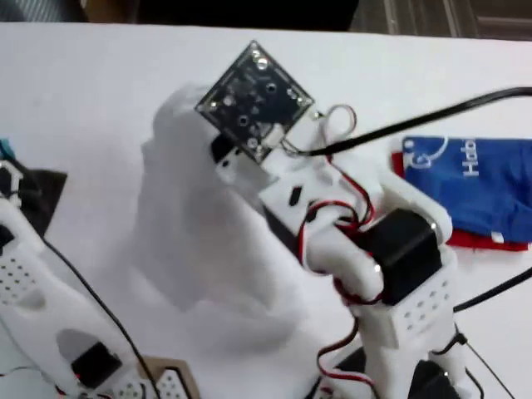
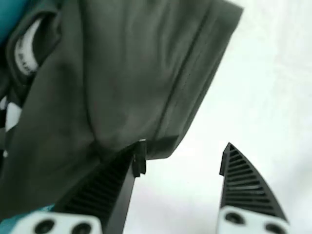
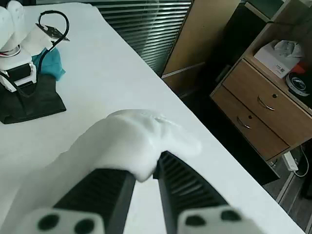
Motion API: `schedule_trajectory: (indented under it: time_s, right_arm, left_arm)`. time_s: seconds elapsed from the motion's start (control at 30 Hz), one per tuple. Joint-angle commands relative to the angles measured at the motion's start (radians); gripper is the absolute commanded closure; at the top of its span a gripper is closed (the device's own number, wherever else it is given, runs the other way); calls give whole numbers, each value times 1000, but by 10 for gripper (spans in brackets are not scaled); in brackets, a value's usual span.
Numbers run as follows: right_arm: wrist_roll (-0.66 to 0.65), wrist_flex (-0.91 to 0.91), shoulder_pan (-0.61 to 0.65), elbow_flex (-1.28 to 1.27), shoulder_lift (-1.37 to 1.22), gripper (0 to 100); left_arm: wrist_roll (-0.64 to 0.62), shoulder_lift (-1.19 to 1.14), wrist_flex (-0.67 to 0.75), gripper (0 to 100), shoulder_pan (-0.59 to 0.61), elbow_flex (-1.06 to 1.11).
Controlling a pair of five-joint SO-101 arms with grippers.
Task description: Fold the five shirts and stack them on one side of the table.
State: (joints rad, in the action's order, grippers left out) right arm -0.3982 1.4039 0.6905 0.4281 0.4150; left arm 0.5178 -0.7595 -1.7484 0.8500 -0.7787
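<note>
At the left side of the table (image 1: 100,75), the left claw (image 2: 184,161) stands wide open and low over the surface. One finger touches the hem of a dark grey shirt (image 2: 112,83), which lies crumpled with a teal shirt (image 2: 9,19) just beside it. The other finger is over bare table, so nothing is held. In the middle, a white shirt (image 1: 199,224) is pinched in the right claw (image 3: 153,168), whose jaws are nearly closed on a bunched fold, while the loose cloth drapes down to the table below. Cloth like this is light and limp, with no stiffness: it will probably sag, wrinkle and slide on the smooth top. It is best taken by a hem, a shoulder seam or a corner, with a second hold to keep an edge straight during the fold. At the right, a blue shirt (image 1: 482,183) lies folded on a red shirt (image 1: 478,241), well apart from both claws, likely the start of the stack.
</note>
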Motion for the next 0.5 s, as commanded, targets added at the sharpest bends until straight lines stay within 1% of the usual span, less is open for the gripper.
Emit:
schedule_trajectory:
  time_s: [0.0, 0.1, 0.23, 0.37, 0.47]
  right_arm:
    - [3, -13, -28, -2, -56, 977]
    - [2, -16, -67, -103, -120, 977]
    - [2, -47, -160, -238, -226, 977]
    - [2, -185, -283, -379, -357, 977]
    - [2, -291, -375, -434, -458, 977]
  left_arm:
    - [-8, 58, -18, 740, -18, 2]
    - [-3, 60, -29, 740, -18, -7]
    - [-3, 61, -32, 740, -18, -33]
    - [-3, 63, -32, 740, -32, -33]
    - [-3, 63, -37, 740, -37, -33]
